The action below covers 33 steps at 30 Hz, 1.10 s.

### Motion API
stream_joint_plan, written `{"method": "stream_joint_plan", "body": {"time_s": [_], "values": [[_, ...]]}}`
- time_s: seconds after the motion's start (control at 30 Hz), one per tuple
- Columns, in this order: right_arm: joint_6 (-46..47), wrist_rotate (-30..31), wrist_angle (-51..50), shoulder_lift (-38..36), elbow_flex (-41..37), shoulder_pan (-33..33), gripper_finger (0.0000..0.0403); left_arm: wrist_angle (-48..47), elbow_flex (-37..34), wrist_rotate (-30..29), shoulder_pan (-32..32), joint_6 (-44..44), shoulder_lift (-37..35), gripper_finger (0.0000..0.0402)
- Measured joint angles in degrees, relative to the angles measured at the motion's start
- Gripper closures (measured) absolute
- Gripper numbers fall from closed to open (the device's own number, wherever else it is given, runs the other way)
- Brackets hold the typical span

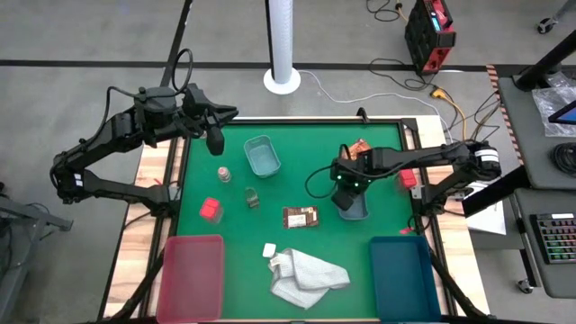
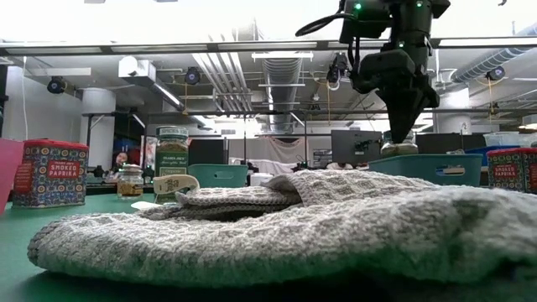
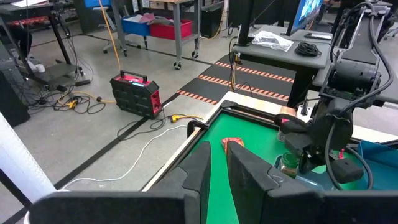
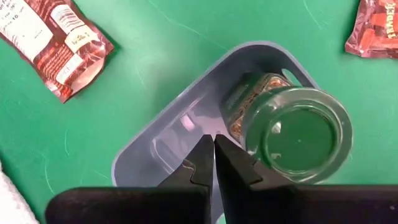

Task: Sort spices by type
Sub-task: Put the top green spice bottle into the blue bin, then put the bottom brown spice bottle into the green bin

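Spices are scattered all over the green table point(image 1: 378, 180): one greenish jar point(image 4: 298, 134) already sits in the pale tray point(image 4: 161, 152) on the right side, with the right pincer point(image 4: 213, 152) hovering right over that tray, fingers pretty much pressed together and holding nothing. A brown packet point(image 1: 301, 216) lies flat near the middle, a red-orange packet point(image 1: 361, 147) sits up by the far edge, and a red block point(image 1: 408, 178) rests by the right edge. Over on the left there's another red block point(image 1: 210, 210), a pinkish-topped jar point(image 1: 223, 174) and a second greenish jar point(image 1: 252, 196), close to an empty second tray point(image 1: 262, 155). White cloth point(image 1: 306, 274) is bunched near the front. Left pincer point(image 3: 217, 163) waits above the far-left corner, fingers slightly apart, empty.
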Motion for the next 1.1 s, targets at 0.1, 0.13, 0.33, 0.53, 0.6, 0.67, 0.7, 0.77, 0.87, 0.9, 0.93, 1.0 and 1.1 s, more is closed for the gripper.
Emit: {"method": "stream_joint_plan", "body": {"time_s": [0.1,0.13,0.33,0.53,0.6,0.67,0.7,0.77,0.87,0.9,0.93,1.0,1.1], "values": [[0.45,0.04,1.45,0.0,0.02,-0.15,0.0394,0.0,0.0,0.0,0.0,0.02,0.0,0.0365],[0.68,0.02,1.37,0.0,0.02,-0.28,0.0394,0.0,0.0,-0.01,0.0,0.09,0.0,0.0365],[0.64,1.45,1.64,-0.02,0.02,-2.11,0.0394,0.0,0.0,-0.04,0.0,1.53,0.0,0.0365],[0.35,1.38,3.42,-0.11,1.51,-3.9,0.0394,0.0,0.0,-0.02,0.0,1.77,0.0,0.0365],[-0.12,1.17,3.27,-0.14,2.9,-4.15,0.0394,0.0,0.0,-0.02,0.0,1.77,0.0,0.0365],[-0.91,1.22,1.48,-0.28,4.47,-4.15,0.0394,0.0,0.0,-0.02,0.0,1.77,0.0,0.0365],[-1.08,1.32,-0.02,-0.46,5.24,-4.15,0.0394,0.0,0.0,-0.02,0.0,1.77,-0.01,0.0365],[-1.1,1.48,-3.14,-0.86,6.7,-4.15,0.0394,-0.02,0.0,0.0,0.0,1.77,-0.09,0.0365],[-1.08,1.66,-5.77,-2.23,8.26,-4.15,0.0394,-0.37,0.0,0.03,0.0,1.75,-0.21,0.0365],[-0.77,2.25,-5.74,-2.79,8.64,-4.15,0.0394,-1.03,0.0,0.07,0.0,1.73,-0.26,0.0365],[-0.15,3.27,-5.41,-3.34,9.04,-4.16,0.0394,-1.72,0.0,0.07,0.0,1.68,-0.28,0.0365],[0.77,5.07,-4.5,-4.14,9.64,-4.74,0.0394,-2.95,0.0,0.1,0.0,1.55,-0.28,0.0365],[2.2,6.59,0.92,-4.57,9.85,-6.74,0.0394,-5.19,-0.02,0.21,0.0,2.11,-0.26,0.0365]]}}
